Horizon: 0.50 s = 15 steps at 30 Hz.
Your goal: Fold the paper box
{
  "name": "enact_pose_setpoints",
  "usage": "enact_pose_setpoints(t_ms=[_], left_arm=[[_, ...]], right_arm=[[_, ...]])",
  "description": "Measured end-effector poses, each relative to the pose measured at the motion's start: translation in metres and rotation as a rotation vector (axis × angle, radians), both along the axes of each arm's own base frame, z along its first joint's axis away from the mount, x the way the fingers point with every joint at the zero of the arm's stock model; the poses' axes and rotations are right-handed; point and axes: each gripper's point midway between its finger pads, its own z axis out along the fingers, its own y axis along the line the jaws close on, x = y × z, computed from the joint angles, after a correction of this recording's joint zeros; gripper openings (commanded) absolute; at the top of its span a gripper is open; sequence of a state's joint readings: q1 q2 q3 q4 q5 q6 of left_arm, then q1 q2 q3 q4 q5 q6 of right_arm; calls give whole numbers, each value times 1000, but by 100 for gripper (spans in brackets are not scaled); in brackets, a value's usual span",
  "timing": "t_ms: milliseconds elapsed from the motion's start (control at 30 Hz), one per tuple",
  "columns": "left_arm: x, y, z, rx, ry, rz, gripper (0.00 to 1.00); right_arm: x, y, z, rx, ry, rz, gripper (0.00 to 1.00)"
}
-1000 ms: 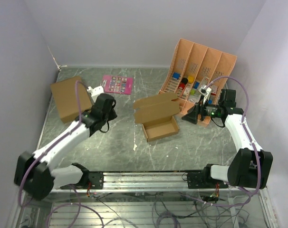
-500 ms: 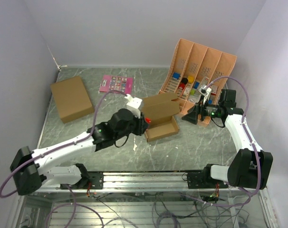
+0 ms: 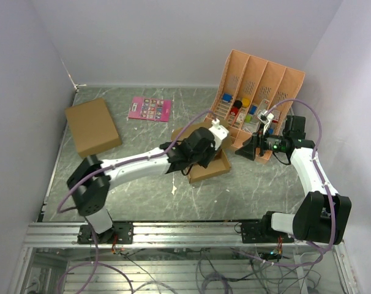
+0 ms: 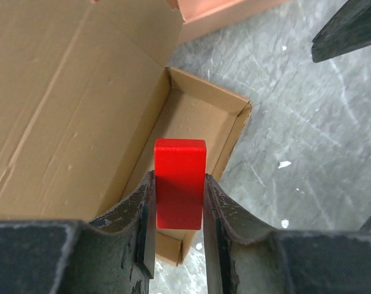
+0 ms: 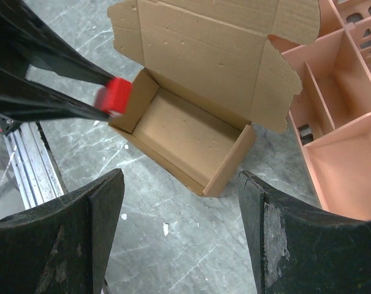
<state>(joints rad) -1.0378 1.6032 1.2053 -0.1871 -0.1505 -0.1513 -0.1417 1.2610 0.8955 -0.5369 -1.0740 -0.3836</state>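
Grey stone bench [image 3: 142,190] carries all the things I can see. A peach rack [image 3: 259,79] leans at the back right, with small things in its slots. A wide brown box [image 3: 92,127] lies far to the left, well apart from my work. My paper box [image 5: 185,131] sits in the middle of the bench, just in front of the rack. Its tray part has four walls up, and its big lid with side flaps is open and leans back. A pink card [image 3: 150,108] lies flat near the back. My left tool [image 4: 179,174] hangs over one end of the tray, close to the end wall, and it is gripping a red block [image 4: 180,202] between its two fingers. My right tool [image 5: 180,176] waits to the right of the paper box, with its fingers spread wide and nothing between them. What could go wrong? I think the block could land on the thin wall, then tip out or bend it. If my left tool goes too low, it could push the light box along the bench or squash a wall. The lid is not shut yet, and a flap could fold the wrong way when it is pushed down.
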Motion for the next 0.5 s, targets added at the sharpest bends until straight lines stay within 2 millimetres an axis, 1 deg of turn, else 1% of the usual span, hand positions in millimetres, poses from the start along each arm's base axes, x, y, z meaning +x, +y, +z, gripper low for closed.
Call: enact_pose_setpoints(t_ms=[67,200,333,367,500], left_arm=[[4,-12,-16,65,4,-50,8],[10,-23,-49,177,27,-116,9],[9,-20,-83,255,70,-152,12],[9,-19,-89,267,80,-158,14],[13,-15,-102,285,102,-155,26]], right_arm=[[0,-1,0,0,0,-2,74],[1,-2,0,0,0,-6,74],[1,-3,0,0,0,-12,74],[1,-4,0,0,0,-14,74],[2,-5,0,1,1,-16,74]])
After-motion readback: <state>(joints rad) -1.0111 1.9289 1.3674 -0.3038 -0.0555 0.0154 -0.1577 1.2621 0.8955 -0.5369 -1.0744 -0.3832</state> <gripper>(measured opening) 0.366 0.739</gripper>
